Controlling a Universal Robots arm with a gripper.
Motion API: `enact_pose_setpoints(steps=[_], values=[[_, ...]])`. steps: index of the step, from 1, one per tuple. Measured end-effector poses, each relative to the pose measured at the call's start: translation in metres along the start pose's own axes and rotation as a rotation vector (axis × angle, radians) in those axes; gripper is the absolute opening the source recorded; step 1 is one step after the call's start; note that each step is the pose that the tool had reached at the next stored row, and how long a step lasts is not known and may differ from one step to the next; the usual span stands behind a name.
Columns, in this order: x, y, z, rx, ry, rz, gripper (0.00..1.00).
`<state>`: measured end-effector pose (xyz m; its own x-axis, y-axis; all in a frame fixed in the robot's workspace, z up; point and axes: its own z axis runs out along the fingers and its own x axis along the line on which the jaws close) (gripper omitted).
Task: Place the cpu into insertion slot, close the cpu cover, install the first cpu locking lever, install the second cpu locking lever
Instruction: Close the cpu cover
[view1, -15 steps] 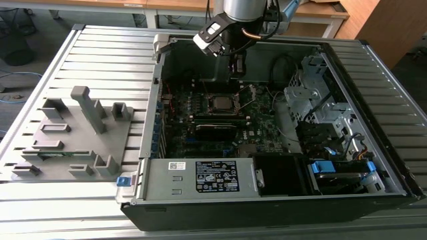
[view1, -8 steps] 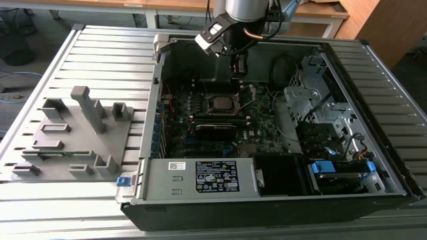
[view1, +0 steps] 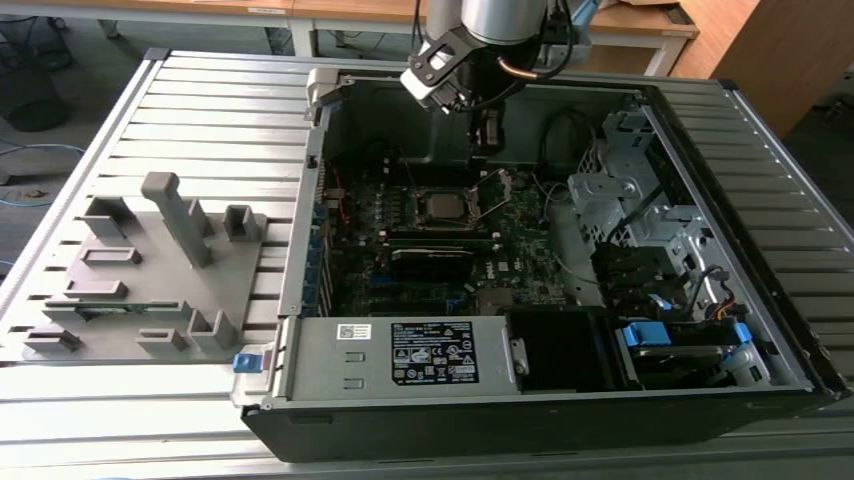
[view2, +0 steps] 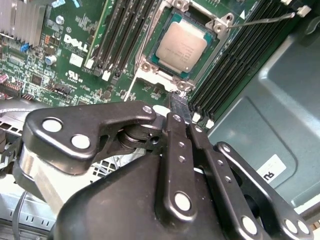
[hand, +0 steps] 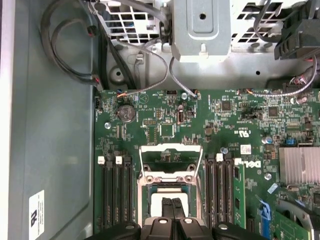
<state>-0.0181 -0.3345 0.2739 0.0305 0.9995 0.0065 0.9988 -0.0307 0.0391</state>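
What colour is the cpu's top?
Small square cpu is dull grey-brown metal; clearest in the second wrist view.

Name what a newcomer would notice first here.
An open computer case lies on the slatted table. Inside, the cpu sits in the slot, with the cover raised. The black gripper, shut and empty, hangs close by.

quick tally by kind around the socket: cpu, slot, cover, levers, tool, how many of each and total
cpu: 1
slot: 1
cover: 1
levers: 2
tool: 1
total: 6
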Motion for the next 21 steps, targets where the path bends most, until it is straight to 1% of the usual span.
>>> enact_pose_setpoints(steps=[13, 21], values=[[0.0008, 0.0156, 0.0011, 0.0000, 0.0000, 0.000, 0.10], [0.0014, 0.0268, 0.0019, 0.0001, -0.0002, 0.000, 0.10]])
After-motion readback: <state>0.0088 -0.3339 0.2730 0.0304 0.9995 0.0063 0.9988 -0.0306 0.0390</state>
